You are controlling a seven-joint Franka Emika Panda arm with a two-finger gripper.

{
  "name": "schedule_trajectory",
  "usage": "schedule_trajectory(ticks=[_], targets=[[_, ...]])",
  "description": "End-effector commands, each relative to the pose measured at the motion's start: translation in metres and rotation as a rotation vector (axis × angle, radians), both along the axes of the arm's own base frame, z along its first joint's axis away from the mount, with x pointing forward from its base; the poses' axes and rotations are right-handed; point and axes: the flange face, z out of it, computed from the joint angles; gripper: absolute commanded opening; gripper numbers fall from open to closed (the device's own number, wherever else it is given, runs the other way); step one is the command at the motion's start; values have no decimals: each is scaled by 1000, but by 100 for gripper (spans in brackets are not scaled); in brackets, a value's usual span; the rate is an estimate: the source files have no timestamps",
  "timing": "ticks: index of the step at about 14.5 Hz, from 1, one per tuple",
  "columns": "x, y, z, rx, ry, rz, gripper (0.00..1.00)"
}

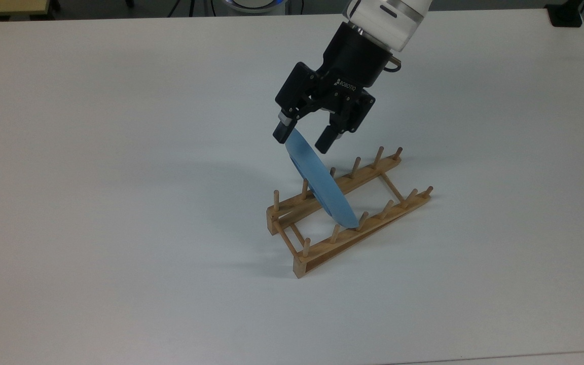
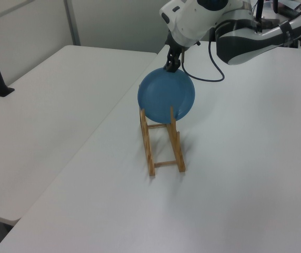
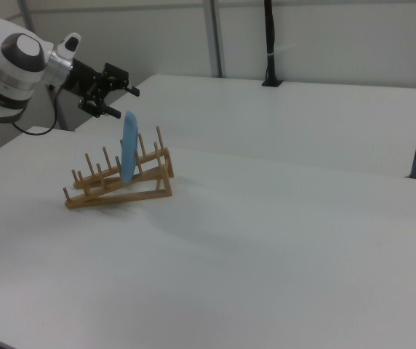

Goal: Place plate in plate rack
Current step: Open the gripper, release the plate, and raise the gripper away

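**Plate seated on edge in rack; gripper spread above its top rim**

Table [image 1: 119,203]: white, flat, bearing the rack alone.

Plate rack [image 1: 349,217]: a light wooden frame of two parallel rails joined by thin crossbars, with upright pegs along each rail. In the top view its long axis runs from lower left to upper right. It looks light, and a sideways push on the plate would likely shift it.

Plate [image 1: 318,180]: light blue, round, shallow. It stands on edge across both rails, between pegs near the middle of the rack, with its lower rim down among them. In the right view [image 3: 128,147] it is close to upright, its faces turned along the rack's length. In the left view [image 2: 166,95] its full disc faces the camera. It appears rigid, thin and smooth, so probably slippery and liable to chip. The raised rim at the top is the sensible place to grip.

Gripper [image 1: 303,139]: fingers parted, straddling the plate's top edge. One fingertip lies at or just beside the rim; contact cannot be confirmed. It grasps nothing.
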Motion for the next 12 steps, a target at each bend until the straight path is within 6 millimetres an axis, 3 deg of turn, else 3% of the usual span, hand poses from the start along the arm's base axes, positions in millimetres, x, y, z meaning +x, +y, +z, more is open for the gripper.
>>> schedule_trajectory(ticks=[1, 6, 7, 9, 10, 12], targets=[[-7, 9, 4, 43, -50, -51, 100], [-4, 11, 23, 269, -221, -215, 100], [-2, 7, 27, 407, -233, -285, 100], [0, 0, 29, 596, -176, -375, 100], [1, -4, 40, 705, -147, -412, 100], [1, -17, 50, 798, -112, -443, 100]])
